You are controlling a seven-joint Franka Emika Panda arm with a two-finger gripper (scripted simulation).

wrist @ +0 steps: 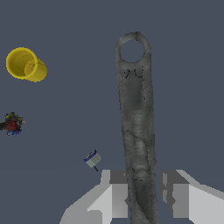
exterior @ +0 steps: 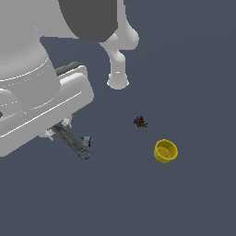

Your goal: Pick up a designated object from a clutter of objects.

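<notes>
Exterior view: the arm point(exterior: 41, 83) fills the upper part on the exterior view's left, its pincer point(exterior: 57, 129) low over the dark floor point(exterior: 193, 69). The wrench point(wrist: 136, 127) is held up off the floor, its handle running between the two fingers point(wrist: 116, 194); in the wrist view the jaws look closed about the wrench, holding it. The yellow cup point(exterior: 165, 151) stands upright well apart toward the exterior view's right, with nothing visible inside. A small grey-blue block point(wrist: 92, 159) sits just beside the wrench. A tiny red-and-dark lump point(exterior: 140, 122) rests between wrench and cup.
</notes>
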